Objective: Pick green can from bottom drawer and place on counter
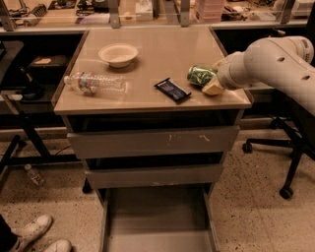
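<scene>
Near the right edge of the counter (157, 54), toward its front right corner, the hand (209, 79) was clenched on the green can (198, 75). The can was tipped on its side, low over the glossy beige top; whether it touched the surface could not be told. The pale arm (275, 59) reached in from the right, past the counter's edge.

The placing step seemed to be in hand. The bottom drawer (157, 216) stood pulled out below with its grey floor bare, so the pick looked done. The next move probably called for settling the can onto the counter and then loosening the hand. Lying on its side, the can might roll once freed. It should be set down with some margin from the right edge and from the dark wrapped bar (172, 90) just beside it.

Elsewhere on the counter, a clear water bottle (96, 82) lay on its side near the left edge. A shallow pale bowl (118, 53) sat behind it toward the back. The two upper drawers (152, 141) were closed or nearly so.

Around the cabinet the floor was speckled. A small bottle (33, 175) lay at the left, white shoes (34, 231) showed at the bottom left, and a chair base (288, 162) on castors stood at the right. A cluttered bench (147, 12) ran along behind.
</scene>
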`<action>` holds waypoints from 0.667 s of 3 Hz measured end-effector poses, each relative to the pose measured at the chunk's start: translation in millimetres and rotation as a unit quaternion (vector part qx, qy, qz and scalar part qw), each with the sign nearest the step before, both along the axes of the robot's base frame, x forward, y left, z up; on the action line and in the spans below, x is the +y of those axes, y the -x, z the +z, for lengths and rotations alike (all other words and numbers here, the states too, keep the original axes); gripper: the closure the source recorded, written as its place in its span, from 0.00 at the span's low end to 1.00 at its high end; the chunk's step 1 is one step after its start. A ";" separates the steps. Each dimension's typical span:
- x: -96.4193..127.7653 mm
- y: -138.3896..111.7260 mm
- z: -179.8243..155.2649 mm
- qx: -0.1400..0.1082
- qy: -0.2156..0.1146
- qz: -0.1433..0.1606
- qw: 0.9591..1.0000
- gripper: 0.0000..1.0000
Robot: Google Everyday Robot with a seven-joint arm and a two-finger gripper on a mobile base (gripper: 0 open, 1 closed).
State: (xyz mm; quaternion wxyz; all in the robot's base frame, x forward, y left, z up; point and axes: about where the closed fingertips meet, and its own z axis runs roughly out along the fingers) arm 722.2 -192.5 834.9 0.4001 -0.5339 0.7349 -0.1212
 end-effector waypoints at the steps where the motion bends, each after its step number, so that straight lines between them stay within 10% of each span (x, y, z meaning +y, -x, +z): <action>1: 0.1 -0.1 1.2 0.000 0.000 0.000 1.000 0.82; 2: 0.2 -0.1 1.1 0.000 0.000 0.000 1.000 0.58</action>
